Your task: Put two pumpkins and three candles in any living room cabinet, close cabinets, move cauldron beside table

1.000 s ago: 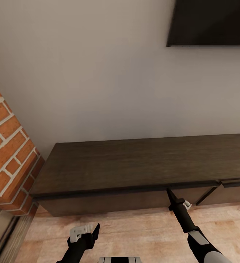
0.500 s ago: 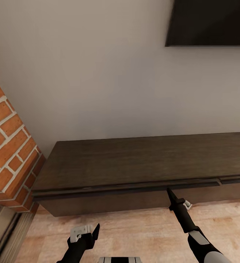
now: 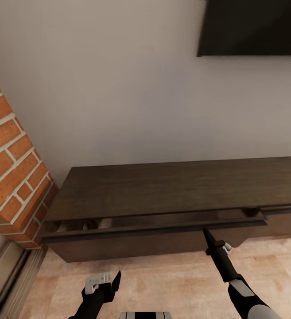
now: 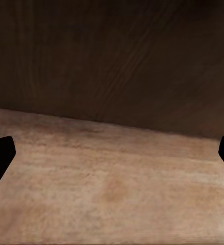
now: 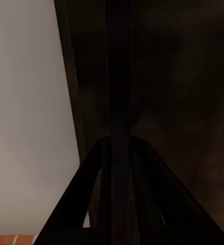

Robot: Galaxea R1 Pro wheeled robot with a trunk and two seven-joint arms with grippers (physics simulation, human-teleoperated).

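Note:
The long dark-brown cabinet (image 3: 172,190) stands against the wall. Its left drawer front (image 3: 141,244) is pulled out a little, leaving a narrow gap along the top. Pale shapes (image 3: 65,226) show in the gap's left end; I cannot tell what they are. My right gripper (image 3: 206,233) is shut on the drawer front's top edge (image 5: 117,76), its fingers (image 5: 91,173) pinching it from both sides. My left gripper (image 3: 106,280) hangs low over the floor, open and empty, facing the cabinet's front (image 4: 112,56). Pumpkins, candles, cauldron and table are out of view.
A red brick column (image 3: 12,168) stands to the left of the cabinet, with a grey ledge (image 3: 1,266) at its foot. A dark screen (image 3: 251,26) hangs on the wall above the cabinet's right part. Light wooden floor (image 3: 163,279) lies in front.
The drawer front has come away from the cabinet body with my right gripper on it, opening a gap. The view has shifted a little, showing more of the brick column.

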